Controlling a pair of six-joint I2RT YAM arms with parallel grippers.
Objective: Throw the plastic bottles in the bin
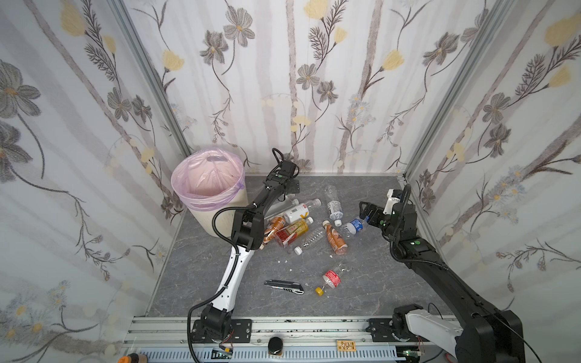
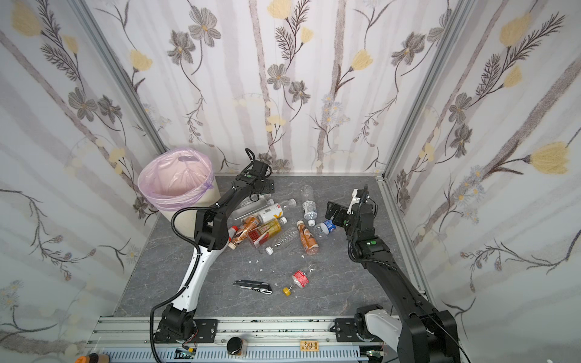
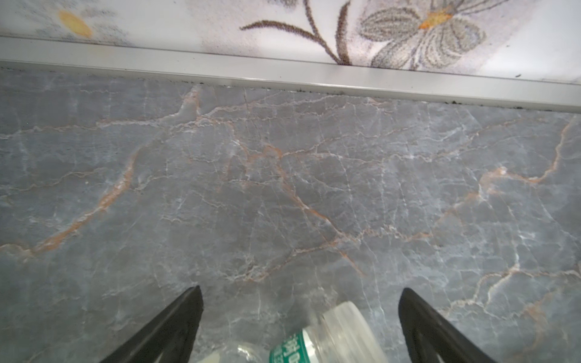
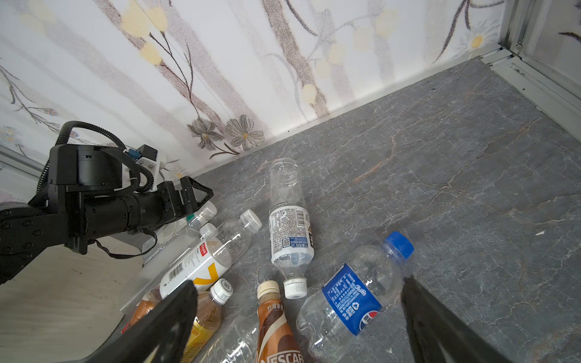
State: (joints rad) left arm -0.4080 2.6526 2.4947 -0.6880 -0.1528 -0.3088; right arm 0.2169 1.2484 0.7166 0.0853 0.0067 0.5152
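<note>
The bin [image 1: 198,213] stands at the table's [image 1: 377,283] back left corner. Most bottles [image 1: 290,234] lie heaped just right of it, mid-table. Nearer the front, well apart, a knife [image 1: 284,287] lies just left of one lone bottle [image 1: 330,278].

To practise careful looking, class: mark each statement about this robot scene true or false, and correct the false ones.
1. The bin stands upright with a pink bag inside. True.
2. The right gripper holds the blue-label bottle. False: it is open, and the bottle lies on the table.
3. The knife lies apart from the bottle pile. True.
4. The red-label bottle has a blue cap. False: its cap is yellow.
5. The left gripper is shut. False: it is open.
</note>
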